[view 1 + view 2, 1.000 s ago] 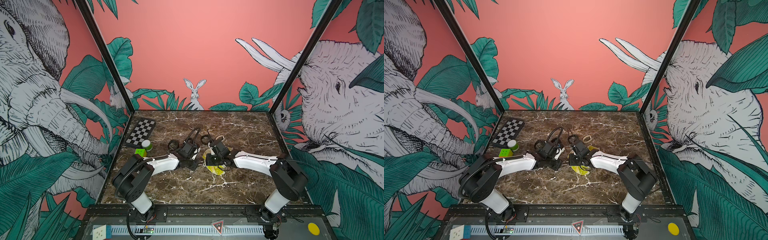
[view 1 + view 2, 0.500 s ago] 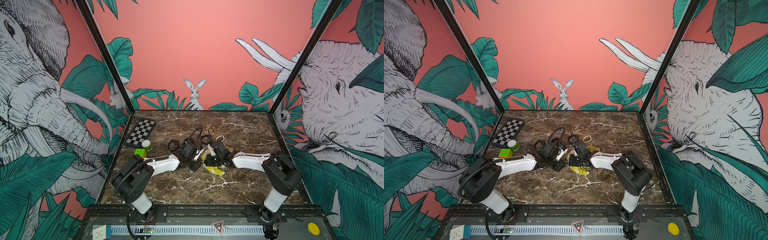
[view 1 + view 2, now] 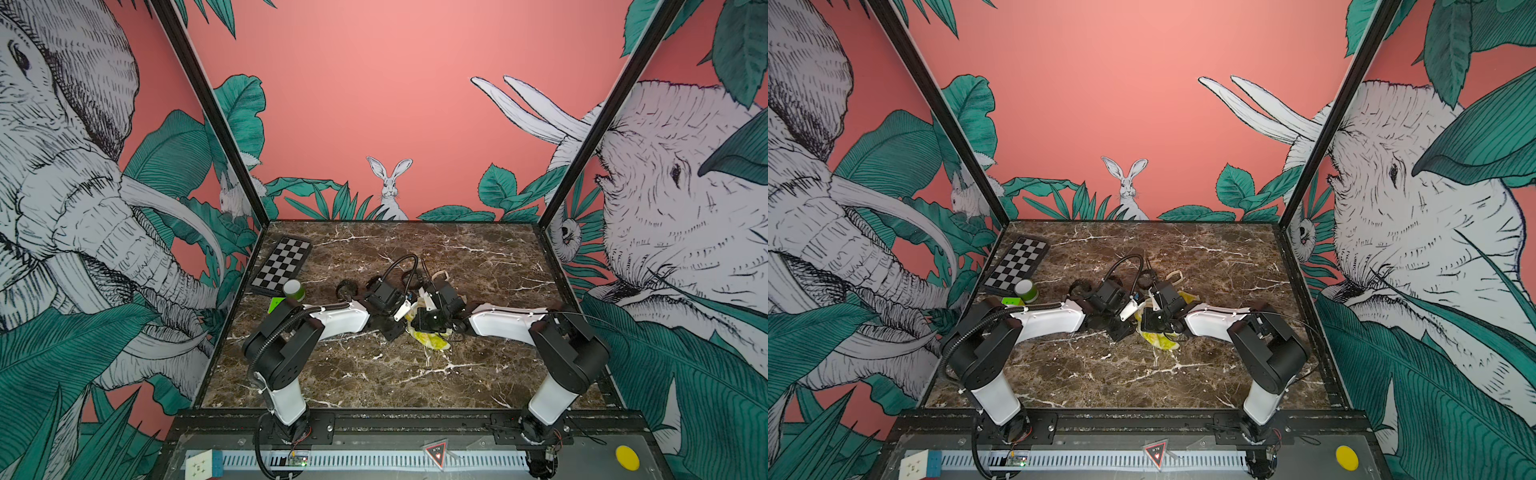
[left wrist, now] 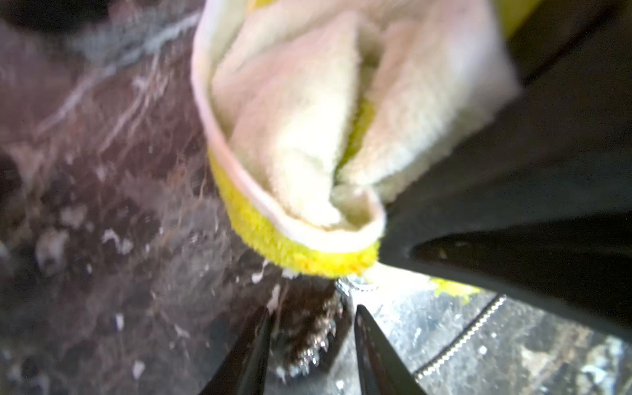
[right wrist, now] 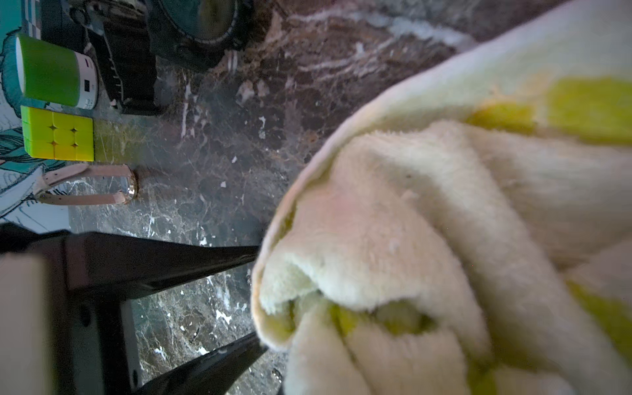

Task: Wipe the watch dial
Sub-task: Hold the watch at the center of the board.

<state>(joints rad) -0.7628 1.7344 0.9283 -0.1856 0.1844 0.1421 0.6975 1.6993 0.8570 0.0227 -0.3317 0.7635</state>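
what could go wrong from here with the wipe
1. The left gripper stands open, with what looks like the watch's sparkly band lying loose between its fingers. Unpinned, the watch could be dragged across the marble table by the cloth rather than cleaned.
2. The cloth is bunched in the shut right gripper and hides the dial, so a stroke may miss the glass.
3. The two grippers sit very close and could bump.
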